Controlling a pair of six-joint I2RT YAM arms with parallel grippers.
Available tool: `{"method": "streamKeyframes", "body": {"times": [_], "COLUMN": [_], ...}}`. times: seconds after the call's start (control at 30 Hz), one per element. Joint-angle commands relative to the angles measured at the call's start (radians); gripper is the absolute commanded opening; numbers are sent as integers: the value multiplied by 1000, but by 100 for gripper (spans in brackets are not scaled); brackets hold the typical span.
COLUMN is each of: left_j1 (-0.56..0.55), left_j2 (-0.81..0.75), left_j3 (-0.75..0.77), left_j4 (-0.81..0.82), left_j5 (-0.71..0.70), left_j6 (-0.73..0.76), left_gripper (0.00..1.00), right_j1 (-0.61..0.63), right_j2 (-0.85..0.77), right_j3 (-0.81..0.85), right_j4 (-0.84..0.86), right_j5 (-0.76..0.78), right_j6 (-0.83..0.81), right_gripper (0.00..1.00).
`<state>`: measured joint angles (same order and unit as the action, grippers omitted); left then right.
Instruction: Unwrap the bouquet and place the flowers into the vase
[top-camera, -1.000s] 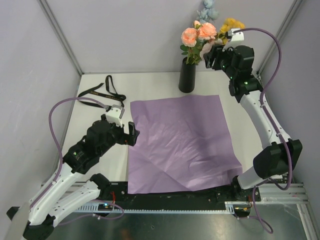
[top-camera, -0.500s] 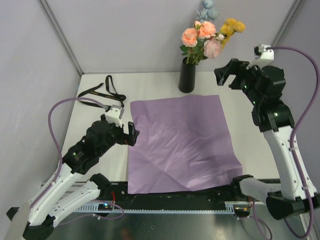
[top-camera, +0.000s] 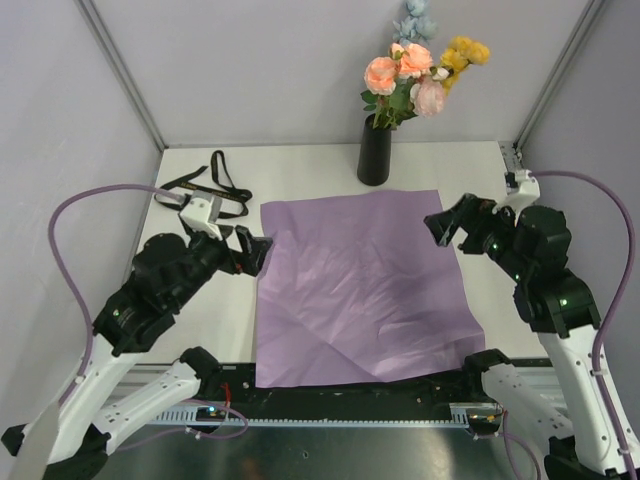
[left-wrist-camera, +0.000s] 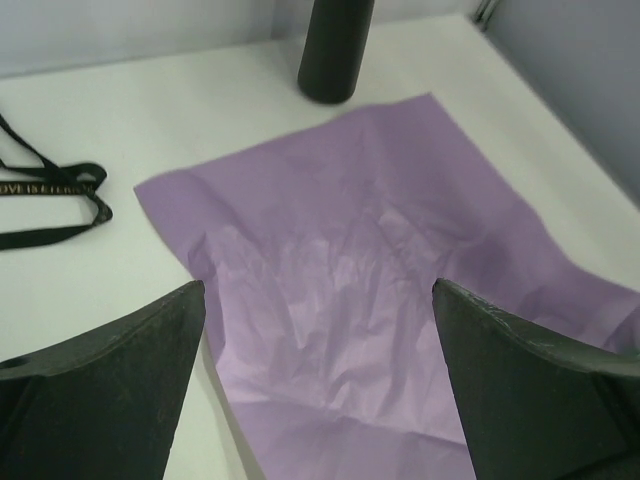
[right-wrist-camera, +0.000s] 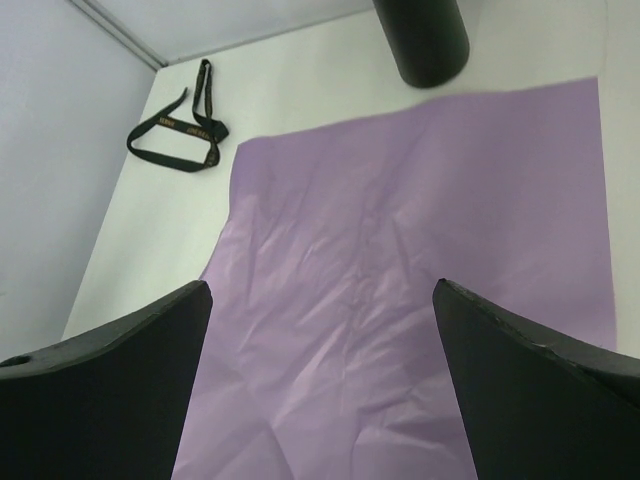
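The bouquet is unwrapped. Its flowers (top-camera: 412, 72), pink, yellow and pale blue, stand upright in the black vase (top-camera: 374, 152) at the back of the table. Only the vase's body shows in the left wrist view (left-wrist-camera: 335, 48) and the right wrist view (right-wrist-camera: 422, 40). My left gripper (top-camera: 251, 250) hovers open over the left edge of the purple paper (top-camera: 360, 285), its jaws (left-wrist-camera: 318, 290) holding nothing. My right gripper (top-camera: 448, 222) hangs open above the paper's right side, well clear of the flowers, with nothing between its fingers (right-wrist-camera: 320, 285).
The purple paper sheet (left-wrist-camera: 380, 270) lies flat and creased over the table's middle, reaching the front edge. The black ribbon (top-camera: 205, 185) lies loose at the back left, also seen as a loop in the right wrist view (right-wrist-camera: 180, 135). Grey walls close in on three sides.
My right gripper has let go of the flowers, opened wide, and pulled back down over the paper's right side. My left arm has moved up.
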<state>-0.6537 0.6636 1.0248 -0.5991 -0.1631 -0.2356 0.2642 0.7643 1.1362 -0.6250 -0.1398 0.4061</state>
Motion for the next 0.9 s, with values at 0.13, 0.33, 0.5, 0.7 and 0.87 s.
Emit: {"method": "streamKeyframes", "body": {"times": [0.13,0.33,0.5,0.7,0.87], "left_j1": [5,6,6,5,5], "left_j2": [-51,-77,-83,-105,-116], "left_j3": [28,-36,-60,-83,-86], "left_j4": [46,70,80,85,87], "left_j5": [-29,-60,-58,-63,-70], "left_j6": [5,-5,-18,-20,-19], "left_gripper": [100,100,100,100,100], "right_j1": [8,8,8,8,8], "right_j2": [-187,-260,-264,-272,-266], "right_j3": [-182,-252,-253,-250,-246], "right_j4": [-11,31,39,55,65], "right_j5": [-35,-29,-23,-4,-4], "right_j6": [73,77,78,82,82], "right_gripper": [100,99,99,99,99]}}
